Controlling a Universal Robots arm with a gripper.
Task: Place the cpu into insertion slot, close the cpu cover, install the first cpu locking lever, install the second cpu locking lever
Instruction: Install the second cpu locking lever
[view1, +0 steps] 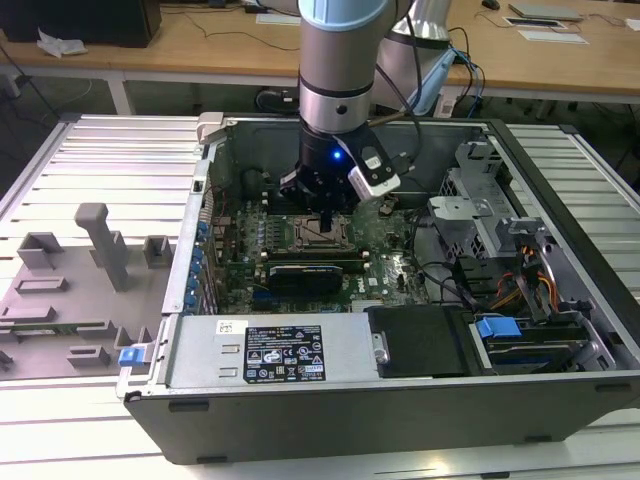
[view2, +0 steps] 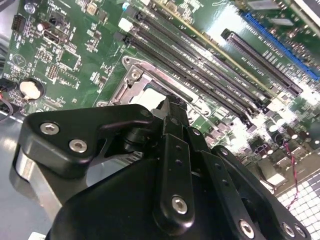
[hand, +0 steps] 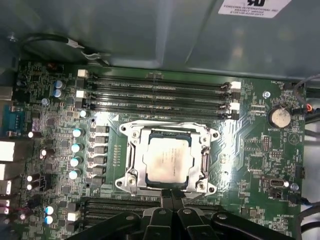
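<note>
We see the cpu (hand: 166, 160) seated in the insertion slot (hand: 131, 150) at frame centre, the cpu cover (hand: 202, 161) down; our tool (hand: 172, 192) clenched, empty, at the slot's edge; levers unclear.

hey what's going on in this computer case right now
A robot arm is reaching down into an open computer case, with its hand right at the edge of the processor socket on the motherboard. In the first wrist view, the cpu already sits in the insertion slot, and the cpu cover looks folded down around it. The hand's fingers appear pressed together, holding nothing visible.
</note>
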